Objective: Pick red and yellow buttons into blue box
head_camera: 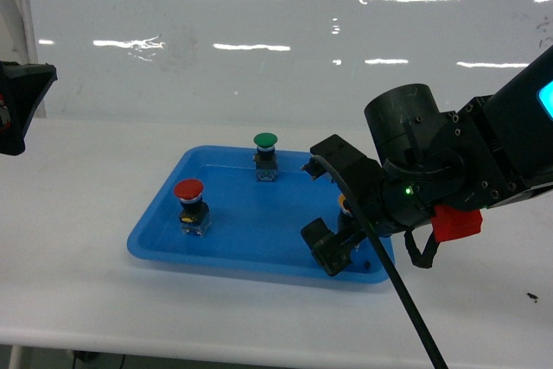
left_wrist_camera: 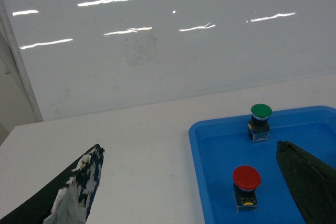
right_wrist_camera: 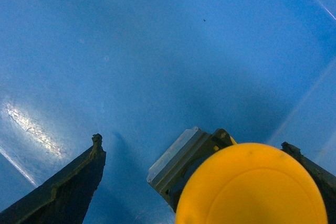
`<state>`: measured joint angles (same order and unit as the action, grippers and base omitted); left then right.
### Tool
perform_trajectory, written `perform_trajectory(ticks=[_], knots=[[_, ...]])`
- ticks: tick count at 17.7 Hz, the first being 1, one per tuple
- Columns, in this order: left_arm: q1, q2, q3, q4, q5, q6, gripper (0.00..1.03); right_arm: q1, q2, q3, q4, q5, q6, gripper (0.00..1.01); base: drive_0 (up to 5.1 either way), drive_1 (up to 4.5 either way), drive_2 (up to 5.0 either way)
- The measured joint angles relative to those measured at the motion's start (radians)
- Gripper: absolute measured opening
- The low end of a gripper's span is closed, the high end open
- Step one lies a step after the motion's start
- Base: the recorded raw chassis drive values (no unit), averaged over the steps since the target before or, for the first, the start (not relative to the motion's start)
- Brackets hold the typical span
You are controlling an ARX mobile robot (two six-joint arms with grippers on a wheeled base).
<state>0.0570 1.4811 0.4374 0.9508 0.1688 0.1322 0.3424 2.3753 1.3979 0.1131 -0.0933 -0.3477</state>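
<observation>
1. Three push-buttons are in view, one of each colour: a red button [head_camera: 189, 200], a green button [head_camera: 265, 155] and a yellow button [right_wrist_camera: 247, 184]. There is one blue box [head_camera: 164, 231], a shallow tray, on one white table [head_camera: 78, 213].
2. All three buttons are inside the blue box. The red one stands upright in its left half. The green one stands upright near the back rim. The yellow one is at the right side, almost hidden in the head view behind the right arm.
3. The right gripper [head_camera: 333, 213] reaches down into the right part of the box. Its two dark fingers stand wide apart.
4. In the right wrist view the yellow cap fills the lower right, with its grey base showing just left of it. It lies between the fingers, close against the right one, while the left finger [right_wrist_camera: 63, 190] stands clear of it with bare blue floor between. Whether the right finger touches the button I cannot tell; nothing is clamped.
5. The left gripper [left_wrist_camera: 194, 192] hangs over the table well to the left of the box, its fingers spread wide and holding nothing. The red button only appears between them in the left wrist view, nearer the right finger [left_wrist_camera: 310, 182]; it stands on the box floor, well away from the gripper.
</observation>
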Motion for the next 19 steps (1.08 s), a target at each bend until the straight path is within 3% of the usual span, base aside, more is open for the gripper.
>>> perform_trajectory(ticks=[3, 5, 12, 19], knots=[[0.000, 0.000, 0.000, 0.000, 0.000, 0.000, 0.98, -0.003, 0.000, 0.000, -0.001, 0.001, -0.005, 0.96, 0.0, 0.00, 0.0], [0.000, 0.000, 0.000, 0.000, 0.000, 0.000, 0.98, -0.002, 0.000, 0.000, -0.001, 0.001, -0.006, 0.79, 0.0, 0.00, 0.0], [0.000, 0.000, 0.000, 0.000, 0.000, 0.000, 0.98, -0.002, 0.001, 0.000, 0.000, 0.001, -0.010, 0.42, 0.0, 0.00, 0.0], [0.000, 0.000, 0.000, 0.000, 0.000, 0.000, 0.98, -0.002, 0.001, 0.001, 0.001, 0.001, -0.010, 0.36, 0.0, 0.00, 0.0]])
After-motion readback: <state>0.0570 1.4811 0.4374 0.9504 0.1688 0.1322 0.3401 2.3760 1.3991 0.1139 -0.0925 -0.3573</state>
